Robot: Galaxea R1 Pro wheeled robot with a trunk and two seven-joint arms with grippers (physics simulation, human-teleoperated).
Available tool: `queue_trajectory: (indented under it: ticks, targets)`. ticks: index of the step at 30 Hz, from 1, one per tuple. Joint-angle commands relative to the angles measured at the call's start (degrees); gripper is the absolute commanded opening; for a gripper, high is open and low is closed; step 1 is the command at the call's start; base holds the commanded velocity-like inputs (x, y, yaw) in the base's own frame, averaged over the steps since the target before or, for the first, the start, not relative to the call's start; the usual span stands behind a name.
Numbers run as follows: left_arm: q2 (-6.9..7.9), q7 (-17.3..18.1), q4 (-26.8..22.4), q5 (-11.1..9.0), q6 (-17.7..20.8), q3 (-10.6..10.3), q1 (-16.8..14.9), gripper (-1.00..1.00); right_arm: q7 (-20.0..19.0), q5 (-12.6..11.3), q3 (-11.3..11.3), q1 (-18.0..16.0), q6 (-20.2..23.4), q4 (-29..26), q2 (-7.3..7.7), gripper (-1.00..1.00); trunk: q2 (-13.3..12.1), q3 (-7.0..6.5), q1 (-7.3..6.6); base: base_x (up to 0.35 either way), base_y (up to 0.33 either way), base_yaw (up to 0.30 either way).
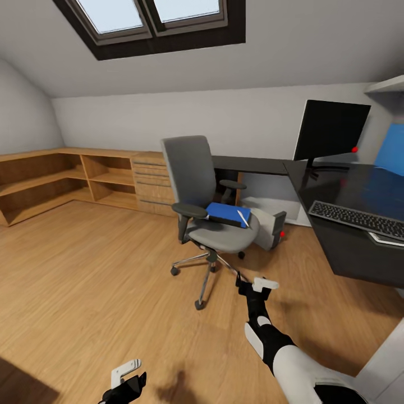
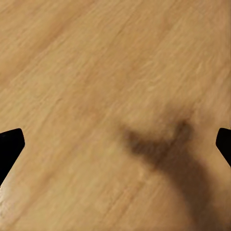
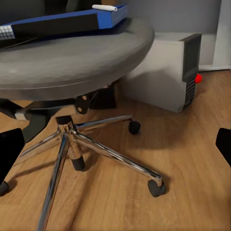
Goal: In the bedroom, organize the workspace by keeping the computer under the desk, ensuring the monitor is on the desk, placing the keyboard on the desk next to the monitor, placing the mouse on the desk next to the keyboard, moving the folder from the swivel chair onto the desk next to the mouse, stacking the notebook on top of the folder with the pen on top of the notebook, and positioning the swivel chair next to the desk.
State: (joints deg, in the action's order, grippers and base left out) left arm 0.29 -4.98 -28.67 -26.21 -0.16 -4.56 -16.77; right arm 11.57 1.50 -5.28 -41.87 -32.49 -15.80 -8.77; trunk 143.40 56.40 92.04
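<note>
The grey swivel chair stands mid-floor, away from the black desk. The blue folder lies on its seat, with the white pen on top. The monitor and keyboard are on the desk. The pale computer sits on the floor by the desk's corner. My right gripper hangs open, low in front of the chair's chrome base, under the seat and folder. My left gripper is open over bare floor. The mouse and notebook are not discernible.
A thin pale-edged flat item lies at the desk's front edge beside the keyboard. Low wooden shelving and a wooden drawer chest line the far wall. A blue panel hangs at the right. Open wood floor spreads to the left.
</note>
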Motion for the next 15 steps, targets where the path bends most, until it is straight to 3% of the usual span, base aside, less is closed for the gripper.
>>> queue_trajectory:
  ticks: [1,6,10,15]
  targets:
    - [0.06,-0.5,-0.1,-0.4,0.0,-0.4,0.0,1.0,-0.1,0.2,-0.4,0.0,-0.3,0.2,-0.03,1.0,0.0,0.05,-0.01,0.091,0.067,-0.011]
    - [0.06,-0.5,-0.1,-0.4,0.0,-0.4,0.0,1.0,-0.1,0.0,-0.4,0.0,-0.8,0.8,0.53,1.0,0.0,0.05,-0.01,0.179,0.149,-0.005]
    - [0.06,-0.5,-0.1,-0.4,0.0,-0.4,0.0,1.0,-0.2,-0.8,-0.7,0.0,-0.6,0.9,1.99,1.0,0.0,0.05,-0.01,0.227,0.195,-0.001]
    - [0.06,-0.5,-0.1,-0.4,0.0,-0.4,0.0,1.0,-0.5,-5.3,-0.9,0.0,-0.4,0.9,3.01,1.0,0.0,0.05,-0.01,0.239,0.211,0.0]
